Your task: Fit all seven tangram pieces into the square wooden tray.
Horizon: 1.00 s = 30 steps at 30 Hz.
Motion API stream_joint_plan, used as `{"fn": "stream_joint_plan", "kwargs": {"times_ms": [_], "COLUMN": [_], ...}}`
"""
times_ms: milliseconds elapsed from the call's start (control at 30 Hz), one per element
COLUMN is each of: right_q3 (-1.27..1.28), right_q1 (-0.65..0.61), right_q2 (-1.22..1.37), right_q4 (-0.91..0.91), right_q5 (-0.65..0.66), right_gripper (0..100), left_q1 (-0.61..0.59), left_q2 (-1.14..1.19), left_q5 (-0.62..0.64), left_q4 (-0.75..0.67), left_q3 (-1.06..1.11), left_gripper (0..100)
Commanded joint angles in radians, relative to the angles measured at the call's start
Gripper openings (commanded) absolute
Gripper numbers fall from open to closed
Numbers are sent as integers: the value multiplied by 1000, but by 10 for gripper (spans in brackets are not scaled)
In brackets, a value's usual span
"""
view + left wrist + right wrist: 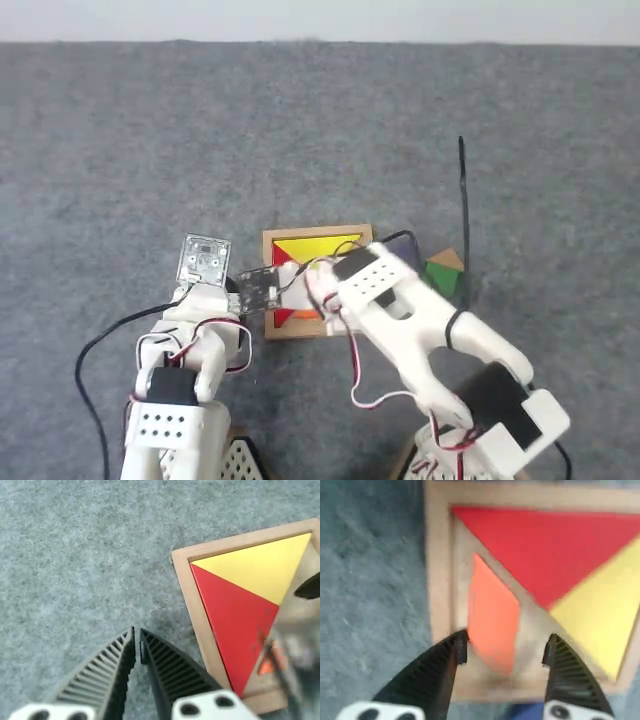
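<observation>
The orange piece (492,615) lies in the tray (439,580), between the right claw's (506,646) spread tips. The left claw (137,635) is closed and empty, beside the tray.

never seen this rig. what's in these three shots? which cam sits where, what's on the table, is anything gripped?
These are two small white robot arms side by side, the left arm and the right arm, working over grey felt. The high view comes from a fixed camera looking down. The other two come from a camera on each arm's wrist, showing its own gripper up close. On the felt lies a square wooden tray holding a red triangle, a yellow triangle and an orange piece. A green piece lies outside it. The left gripper is shut and empty, over bare felt beside the tray. The right gripper is open over the orange piece. Nothing is held.
</observation>
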Motion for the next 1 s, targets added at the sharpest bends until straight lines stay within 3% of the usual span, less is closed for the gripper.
{"fn": "stream_joint_plan", "kwargs": {"times_ms": [0,133,333,833,967], "right_q3": [0,-6,-6,-3,0], "right_q1": [97,165,143,139,139], "right_q2": [-51,-51,-50,-41,-30], "right_q4": [5,-1,-2,-64,-96], "right_q5": [-6,-8,-71,-72,-71], "right_gripper": [228,228,227,225,165], "left_q1": [-2,-2,-2,-2,-2], "left_q2": [-14,-14,-14,-14,-14], "left_q5": [3,3,3,3,3], "left_q4": [0,0,0,0,0], "left_q3": [-10,-10,-10,-10,-10], "left_gripper": [14,14,14,14,14]}}
